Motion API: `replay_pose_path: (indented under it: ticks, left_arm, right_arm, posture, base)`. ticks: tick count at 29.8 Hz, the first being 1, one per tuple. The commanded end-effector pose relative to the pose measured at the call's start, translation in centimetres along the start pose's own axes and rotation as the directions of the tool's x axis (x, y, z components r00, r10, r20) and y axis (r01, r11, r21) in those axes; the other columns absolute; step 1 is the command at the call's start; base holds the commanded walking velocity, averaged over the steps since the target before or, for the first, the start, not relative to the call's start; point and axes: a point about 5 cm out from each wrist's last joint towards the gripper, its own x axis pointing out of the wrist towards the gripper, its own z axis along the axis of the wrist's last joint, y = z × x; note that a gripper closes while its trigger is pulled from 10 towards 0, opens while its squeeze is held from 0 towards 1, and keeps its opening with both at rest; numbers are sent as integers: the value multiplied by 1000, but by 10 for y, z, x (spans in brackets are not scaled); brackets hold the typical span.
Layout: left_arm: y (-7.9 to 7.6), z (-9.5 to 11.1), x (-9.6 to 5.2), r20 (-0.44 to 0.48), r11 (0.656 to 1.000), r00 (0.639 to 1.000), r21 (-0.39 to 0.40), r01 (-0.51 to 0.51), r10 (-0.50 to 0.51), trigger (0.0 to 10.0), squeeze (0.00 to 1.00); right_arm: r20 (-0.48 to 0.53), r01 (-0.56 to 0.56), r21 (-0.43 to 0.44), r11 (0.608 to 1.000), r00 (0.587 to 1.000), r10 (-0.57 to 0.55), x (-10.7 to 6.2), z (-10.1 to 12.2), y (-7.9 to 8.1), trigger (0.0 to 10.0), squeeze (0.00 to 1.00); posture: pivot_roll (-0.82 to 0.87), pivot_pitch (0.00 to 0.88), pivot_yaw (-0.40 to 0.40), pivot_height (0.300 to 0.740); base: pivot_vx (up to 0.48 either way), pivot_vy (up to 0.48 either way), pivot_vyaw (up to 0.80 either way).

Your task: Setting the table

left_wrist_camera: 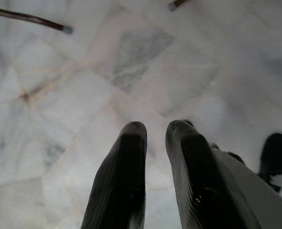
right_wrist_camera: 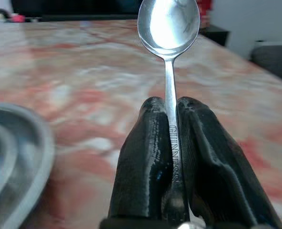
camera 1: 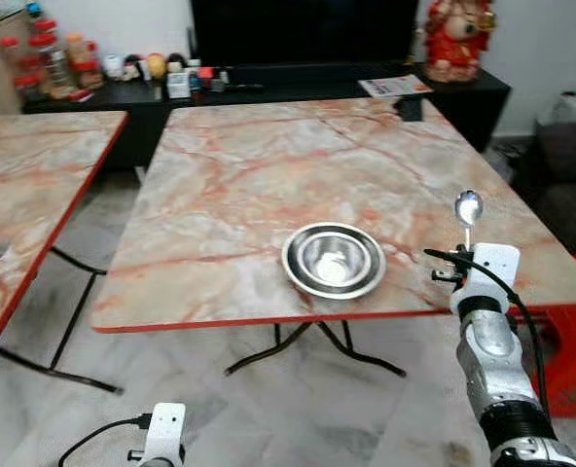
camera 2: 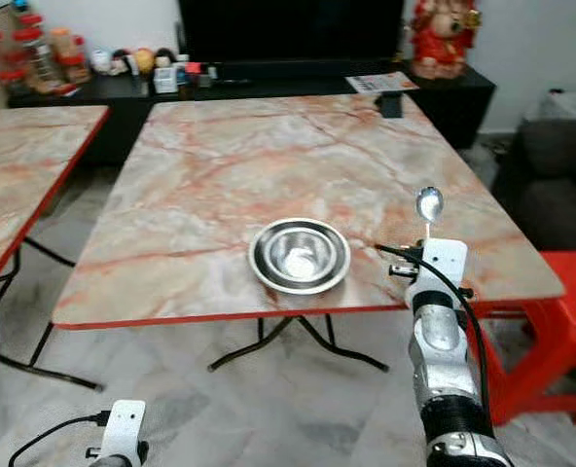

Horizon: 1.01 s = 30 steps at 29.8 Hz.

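Marble-patterned worktop with a red edge stands on pale floor tiles, a second like it to the left and a dark sideboard behind. Two nested steel bowls sit near the front edge. The right end effector, held level just right of the bowls, pinches one spoon, bowl end up. The left end effector hangs low over the floor, fingers slightly parted, empty.

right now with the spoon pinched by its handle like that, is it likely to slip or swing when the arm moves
The spoon looks like polished metal, so probably stiff but slippery. The right gripper pinches only its thin handle, bowl end standing free above the fingers, so it could pivot if jolted. It seems light, so a slow move toward the steel bowls should probably hold.
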Motion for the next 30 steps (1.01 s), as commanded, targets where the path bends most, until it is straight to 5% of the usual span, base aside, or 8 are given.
replay_pose_path:
  ticks: [1,22,30]
  left_arm:
    - [-1,2,0,5,1000,1000,-6,-2,2,10000,0]
    - [-3,2,0,14,1000,1000,-16,17,-16,10000,0]
    - [-4,0,0,4,999,1000,-15,30,-30,10000,0]
  right_arm:
    - [19,12,-9,1000,1000,-12,2,5,-7,10000,0]
    - [-6,-16,26,1000,1000,16,-4,1,-5,10000,0]
    - [-137,-59,5,998,989,59,-2,-10,-17,10000,0]
  posture:
    - [-118,0,11,740]
    - [-122,0,13,740]
    - [-126,0,18,740]
  base:
    - [319,0,0]
    - [73,0,0]
    - [0,0,0]
